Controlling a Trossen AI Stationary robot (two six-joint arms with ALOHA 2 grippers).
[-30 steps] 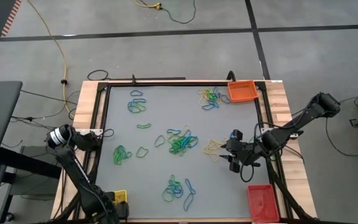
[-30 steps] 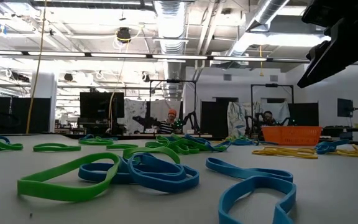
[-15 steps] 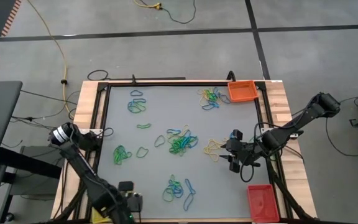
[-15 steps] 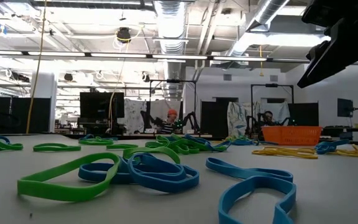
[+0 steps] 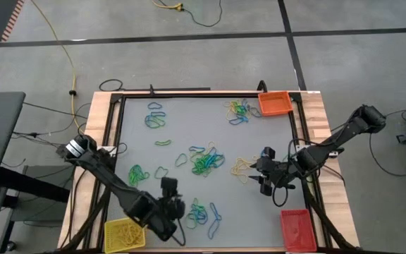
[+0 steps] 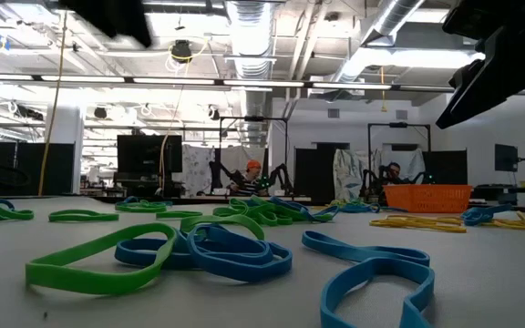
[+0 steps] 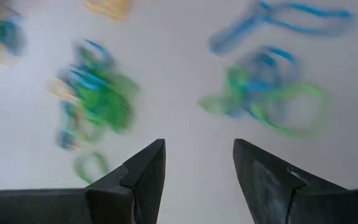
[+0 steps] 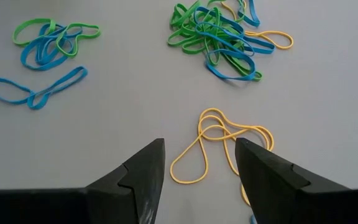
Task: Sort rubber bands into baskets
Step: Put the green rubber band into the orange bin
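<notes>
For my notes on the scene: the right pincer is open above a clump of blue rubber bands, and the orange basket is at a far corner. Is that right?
Only the colour is wrong. The right wrist view shows the open right pincer above yellow rubber bands, not blue. The orange basket is at a far corner.

robotics lab, exposed ceiling ducts (image 6: 249, 27), other robot rigs (image 6: 244, 178)

Two dark jointed arms; left arm (image 5: 108, 176) silver-capped; black wedge-shaped fingers (image 8: 143, 174).
</notes>
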